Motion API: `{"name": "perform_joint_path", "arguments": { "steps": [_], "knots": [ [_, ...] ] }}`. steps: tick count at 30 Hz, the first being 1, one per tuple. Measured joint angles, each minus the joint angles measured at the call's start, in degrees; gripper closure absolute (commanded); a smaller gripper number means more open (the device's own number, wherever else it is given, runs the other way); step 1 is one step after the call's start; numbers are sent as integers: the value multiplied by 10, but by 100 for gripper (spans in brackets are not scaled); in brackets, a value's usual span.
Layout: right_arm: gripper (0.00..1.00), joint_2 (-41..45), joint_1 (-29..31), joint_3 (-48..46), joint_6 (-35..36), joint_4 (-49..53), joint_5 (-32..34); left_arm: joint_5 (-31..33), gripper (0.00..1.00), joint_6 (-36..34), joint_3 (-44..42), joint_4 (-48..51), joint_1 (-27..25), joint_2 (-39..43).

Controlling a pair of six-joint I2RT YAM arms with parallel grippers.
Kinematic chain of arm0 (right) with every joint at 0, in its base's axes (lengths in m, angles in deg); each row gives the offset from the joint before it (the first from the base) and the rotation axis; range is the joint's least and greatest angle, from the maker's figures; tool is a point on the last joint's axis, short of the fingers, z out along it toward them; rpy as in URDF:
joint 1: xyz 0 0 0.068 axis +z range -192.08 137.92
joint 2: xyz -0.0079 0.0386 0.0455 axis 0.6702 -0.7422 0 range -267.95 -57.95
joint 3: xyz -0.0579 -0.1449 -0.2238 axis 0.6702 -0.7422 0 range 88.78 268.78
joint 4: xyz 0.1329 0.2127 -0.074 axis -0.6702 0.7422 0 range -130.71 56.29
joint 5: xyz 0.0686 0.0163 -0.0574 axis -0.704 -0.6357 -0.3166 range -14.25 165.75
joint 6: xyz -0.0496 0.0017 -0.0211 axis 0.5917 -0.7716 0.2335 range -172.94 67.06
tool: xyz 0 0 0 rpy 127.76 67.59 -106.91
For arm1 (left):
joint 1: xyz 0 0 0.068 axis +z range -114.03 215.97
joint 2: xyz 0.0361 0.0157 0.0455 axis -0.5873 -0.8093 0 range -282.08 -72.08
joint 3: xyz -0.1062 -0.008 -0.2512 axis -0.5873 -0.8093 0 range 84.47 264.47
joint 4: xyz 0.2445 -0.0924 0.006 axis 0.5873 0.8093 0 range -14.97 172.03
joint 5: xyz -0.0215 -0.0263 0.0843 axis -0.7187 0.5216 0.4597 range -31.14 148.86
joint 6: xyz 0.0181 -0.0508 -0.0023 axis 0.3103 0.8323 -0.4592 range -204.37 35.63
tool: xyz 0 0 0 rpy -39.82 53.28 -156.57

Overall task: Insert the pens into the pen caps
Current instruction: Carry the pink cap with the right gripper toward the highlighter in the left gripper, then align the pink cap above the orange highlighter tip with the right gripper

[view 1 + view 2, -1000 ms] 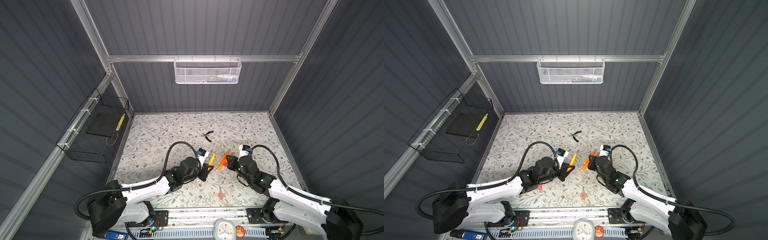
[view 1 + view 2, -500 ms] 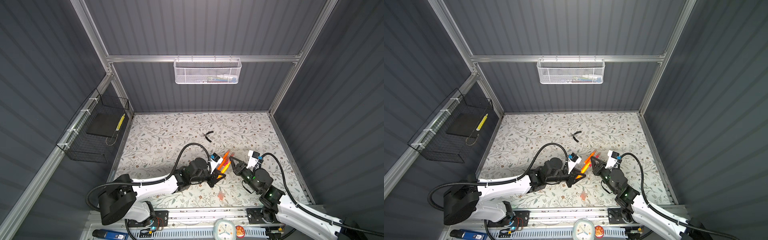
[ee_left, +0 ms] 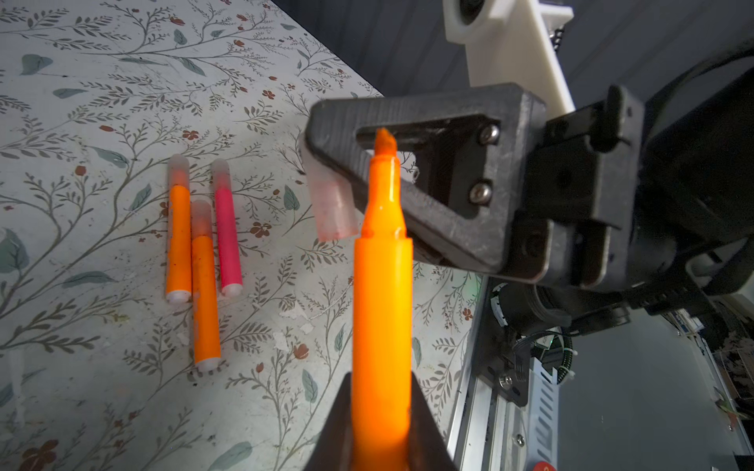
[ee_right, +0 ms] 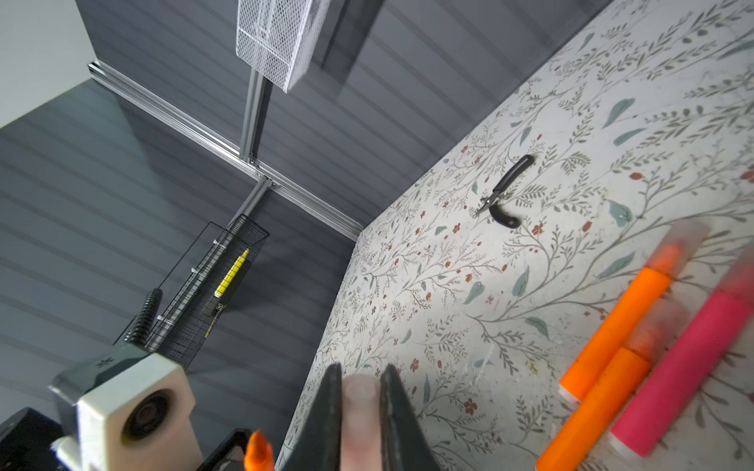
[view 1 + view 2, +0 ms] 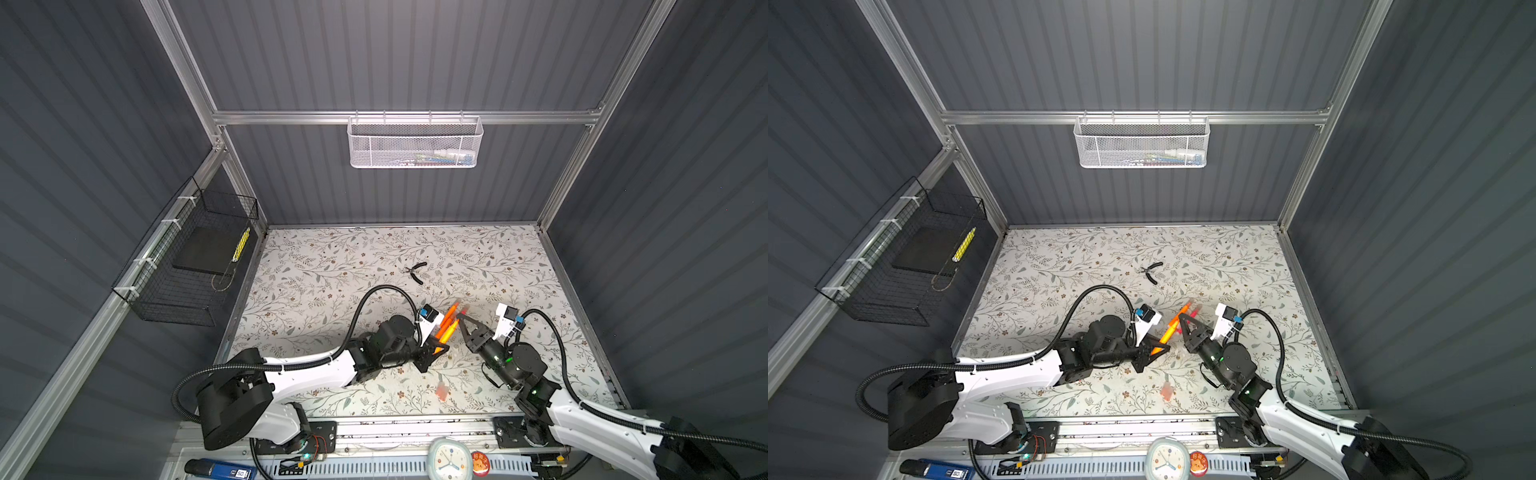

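Left wrist view: our left gripper (image 3: pixel 380 385) is clamped on an uncapped orange pen (image 3: pixel 381 285); our right gripper (image 4: pixel 361 379) pinches a translucent cap (image 3: pixel 332 204) just beside its nib (image 3: pixel 384 142). This is the mating step; next we align the cap mouth with the nib, apparently offset sideways.

Dark grey ribbed walls (image 5: pixel 415 54) enclose a floral table (image 5: pixel 332 257), framed by aluminium rails (image 5: pixel 291 117). A white mesh basket (image 5: pixel 415 145) hangs on the back rail, holding perhaps pens, too small to tell. A black wire basket (image 5: pixel 178 299) hangs on the left wall. The light is even.
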Motion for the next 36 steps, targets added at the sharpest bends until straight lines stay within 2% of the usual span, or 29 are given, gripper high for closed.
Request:
{"name": "perform_joint_path", "arguments": {
  "steps": [13, 18, 24, 36],
  "knots": [
    [100, 166, 0, -10, 7, 88, 36, -2, 100, 0, 0, -1, -4, -11],
    [100, 196, 0, -11, 7, 103, 42, -5, 100, 0, 0, 0, -9, -28],
    [100, 174, 0, -11, 6, 99, 44, -6, 100, 0, 1, 0, -12, -28],
    [100, 35, 0, -11, 3, 17, 33, -5, 100, 0, 4, 0, -12, -28]
  ]
}}
